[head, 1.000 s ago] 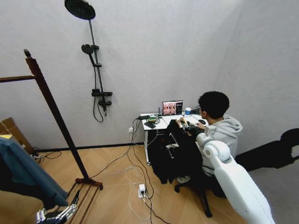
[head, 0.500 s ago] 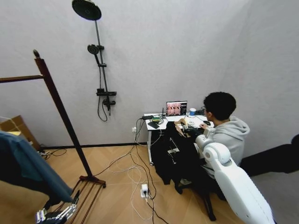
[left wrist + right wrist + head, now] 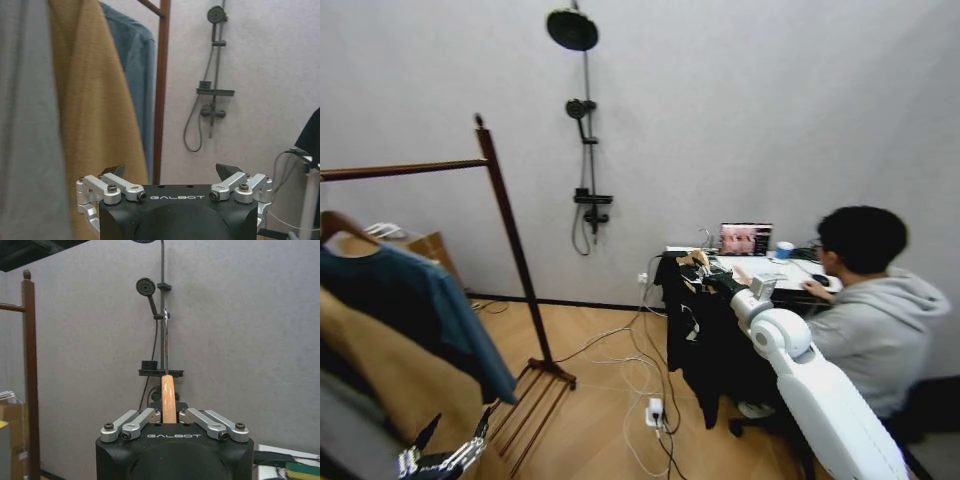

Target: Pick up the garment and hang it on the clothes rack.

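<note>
Now right tool grips garment hanger, w/ rack apart.

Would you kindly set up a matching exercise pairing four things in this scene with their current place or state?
Things:
1. garment
2. clothes rack
3. left end effector
4. right end effector

States:
A. open, holding nothing
B. hanging from the held hanger beside the desk
C. shut on the pale hanger
D. carrying a teal-blue shirt

Pairs: 1-B, 2-D, 3-A, 4-C
</note>
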